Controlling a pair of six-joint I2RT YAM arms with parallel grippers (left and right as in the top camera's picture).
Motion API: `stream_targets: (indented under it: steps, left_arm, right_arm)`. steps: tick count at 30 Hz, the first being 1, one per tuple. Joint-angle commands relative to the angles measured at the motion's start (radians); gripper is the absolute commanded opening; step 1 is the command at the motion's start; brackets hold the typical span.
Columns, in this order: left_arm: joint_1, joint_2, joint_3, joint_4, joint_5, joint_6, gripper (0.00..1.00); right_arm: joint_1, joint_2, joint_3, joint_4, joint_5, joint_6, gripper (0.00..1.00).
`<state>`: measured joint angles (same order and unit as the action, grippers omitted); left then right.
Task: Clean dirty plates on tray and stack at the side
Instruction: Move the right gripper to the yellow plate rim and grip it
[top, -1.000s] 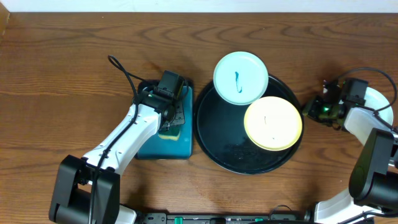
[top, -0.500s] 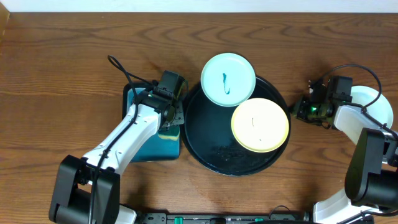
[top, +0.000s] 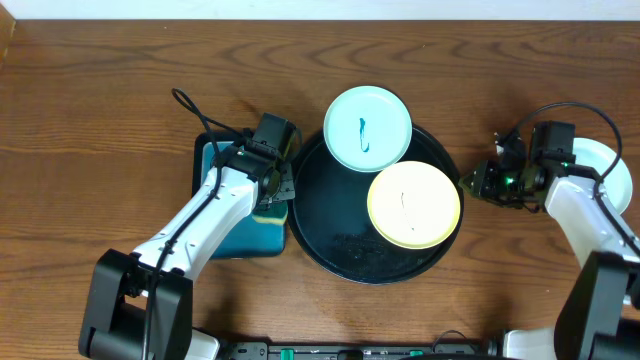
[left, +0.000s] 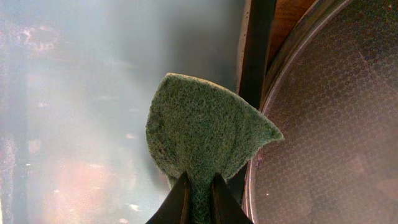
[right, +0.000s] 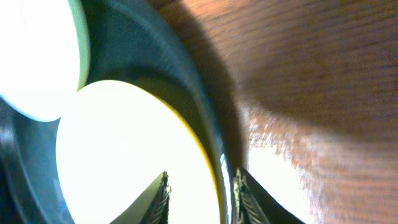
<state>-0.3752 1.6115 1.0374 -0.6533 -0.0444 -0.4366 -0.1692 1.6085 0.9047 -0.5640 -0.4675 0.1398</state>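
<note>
Yellow plate (top: 414, 204) is inside the black tray (top: 335, 215), on its right half, with a thin dark mark near the centre. Mint plate (top: 368, 127) is at the tray's far edge, overlapping the rim and partly out over the table (top: 100, 120); it has a blue scribble in the middle. The two plates nearly touch. We see a third plate (top: 605, 160) off the tray at the far right of the table, partly hidden by the right arm, so we can't read any marks on it.

Left gripper (left: 199, 186) is fully closed, pinching a green scouring pad (left: 205, 124) by its lower end. The pad hangs over the teal tray (top: 225, 235), right by that tray's black rim, which touches the round tray.

Right gripper (right: 202, 196) is at the black tray's right rim, between the tray and the third plate. Its jaws are partly apart. In the wrist view the tray rim and the yellow plate's edge sit in the gap, one finger over the plate and the other outside the rim. We see nothing clamped.
</note>
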Motion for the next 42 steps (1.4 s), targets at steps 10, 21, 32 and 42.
stream_targets:
  steps: [10,21,32,42]
  left_arm:
    - [-0.001,0.003,-0.011,-0.001,0.002,0.018,0.08]
    - [-0.001,0.003,-0.011,-0.001,0.002,0.018,0.07]
    - [-0.001,0.003,-0.011,-0.001,0.002,0.017,0.07]
    - [-0.001,0.003,-0.011,-0.001,0.002,0.017,0.07]
  right_arm:
    - [0.146,-0.037,0.018,-0.082,0.123,-0.131,0.36]
    - [0.277,-0.015,0.017,-0.011,0.348,-0.164,0.35]
    - [0.284,0.049,0.017,0.031,0.393,-0.165,0.35]
    - [0.296,0.062,0.016,-0.073,0.307,-0.153,0.13]
